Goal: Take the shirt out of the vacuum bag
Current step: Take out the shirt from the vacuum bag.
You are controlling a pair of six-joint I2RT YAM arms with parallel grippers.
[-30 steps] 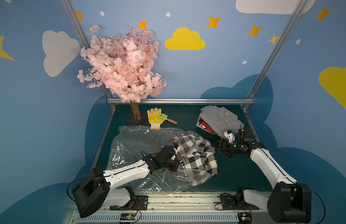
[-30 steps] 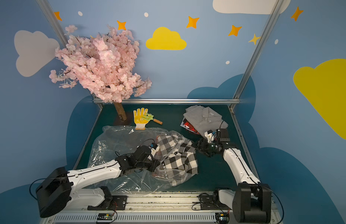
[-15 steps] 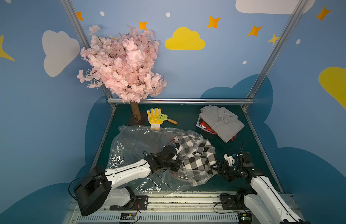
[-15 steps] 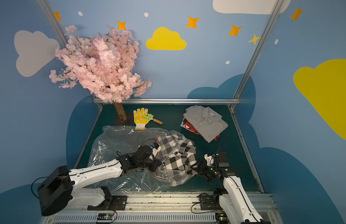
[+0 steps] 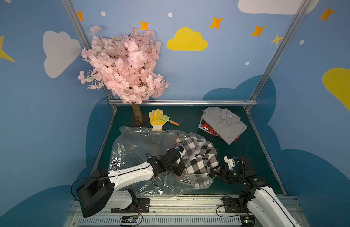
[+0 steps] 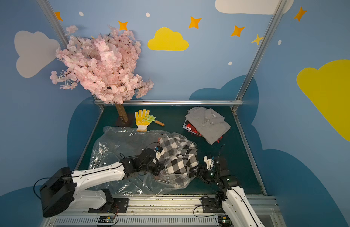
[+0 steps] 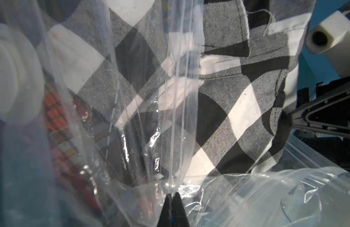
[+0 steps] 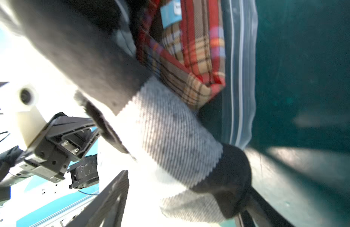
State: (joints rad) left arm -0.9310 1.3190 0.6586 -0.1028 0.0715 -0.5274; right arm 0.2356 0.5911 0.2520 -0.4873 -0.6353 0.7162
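Plastic film of the vacuum bag [image 5: 138, 149] blurs its contents: the checked shirt [image 5: 199, 157] lies at its mouth on the green surface [image 5: 190, 119], partly under film. A red plaid cloth [image 7: 56, 118] sits deeper in and is hard to make out. Folded grey shirt [image 5: 223, 122] and yellow glove [image 5: 156, 119] lie behind, apart. Left hand [image 7: 171, 197] is pinched on the bag's zip edge. Right hand [image 5: 213, 174] has its fingers spread wide at the shirt's hem, one tip hidden by cloth.

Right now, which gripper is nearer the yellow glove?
Left. The left gripper pinches the vacuum bag in front of the yellow glove; the right gripper is farther off, beside the checked shirt.
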